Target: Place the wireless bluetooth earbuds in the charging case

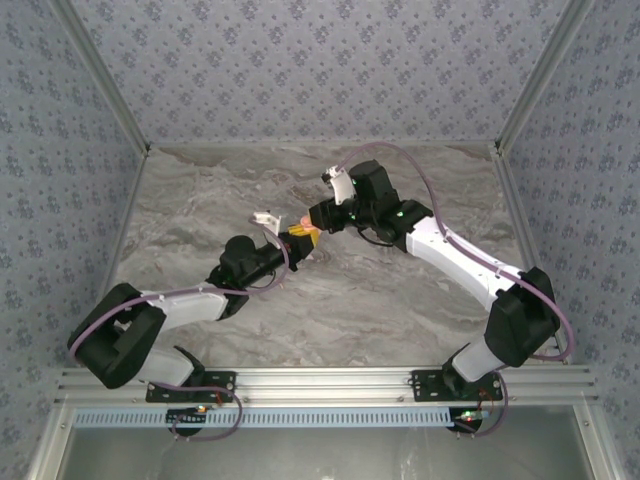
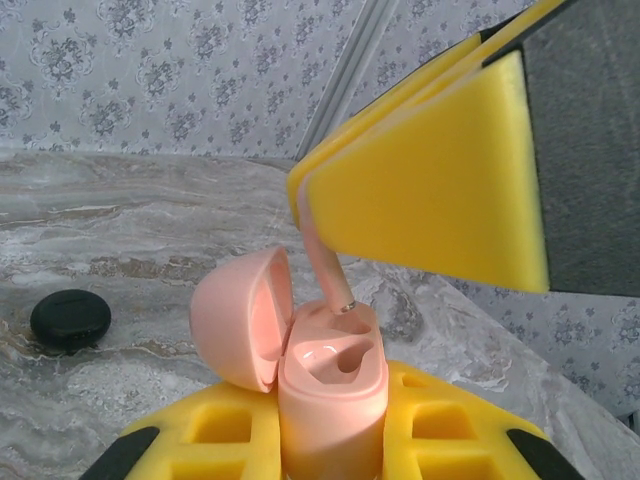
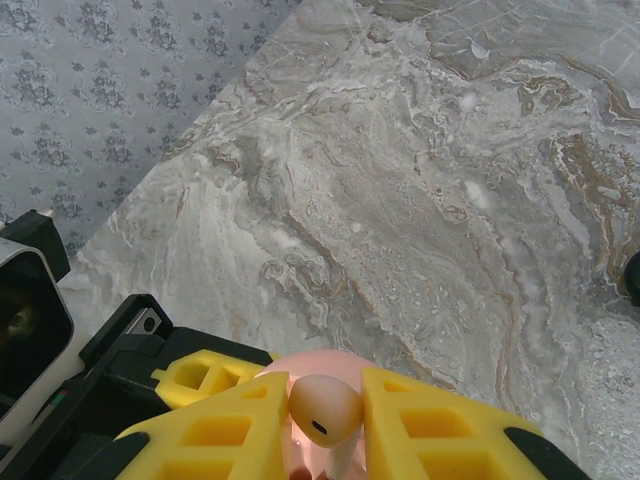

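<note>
the insert step is in hand. the left tool grips the open pink charging case above the tabletop. the right tool pinches 1 pink earbud, stem tip at the slot. next probably needs a straight, gentle push down.

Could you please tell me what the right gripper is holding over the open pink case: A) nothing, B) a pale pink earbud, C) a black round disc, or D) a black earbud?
B: the right gripper pinches a pale pink earbud, stem down, over the open pink case.
</note>
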Action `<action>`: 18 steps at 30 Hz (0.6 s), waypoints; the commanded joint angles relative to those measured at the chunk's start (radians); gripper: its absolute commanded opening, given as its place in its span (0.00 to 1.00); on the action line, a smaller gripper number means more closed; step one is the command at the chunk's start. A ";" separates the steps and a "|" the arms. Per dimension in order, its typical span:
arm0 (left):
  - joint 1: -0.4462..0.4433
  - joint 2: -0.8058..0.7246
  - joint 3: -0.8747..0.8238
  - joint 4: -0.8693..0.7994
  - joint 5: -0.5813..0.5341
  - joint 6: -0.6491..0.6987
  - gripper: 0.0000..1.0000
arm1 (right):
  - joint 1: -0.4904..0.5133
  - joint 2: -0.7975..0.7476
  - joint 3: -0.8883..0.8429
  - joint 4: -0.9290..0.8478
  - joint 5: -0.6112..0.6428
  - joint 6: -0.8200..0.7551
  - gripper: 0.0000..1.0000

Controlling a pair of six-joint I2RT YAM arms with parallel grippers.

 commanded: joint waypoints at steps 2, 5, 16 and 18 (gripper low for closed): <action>-0.005 -0.027 0.027 0.042 -0.012 -0.014 0.17 | 0.007 -0.028 -0.009 0.020 0.003 0.012 0.24; -0.005 -0.029 0.027 0.041 -0.021 -0.019 0.18 | 0.008 -0.030 -0.011 0.020 0.000 0.016 0.24; -0.005 -0.036 0.033 0.028 -0.030 -0.021 0.17 | 0.015 -0.027 -0.015 0.020 -0.009 0.016 0.24; -0.005 -0.038 0.034 0.030 -0.030 -0.022 0.17 | 0.016 -0.024 -0.015 0.019 -0.010 0.017 0.24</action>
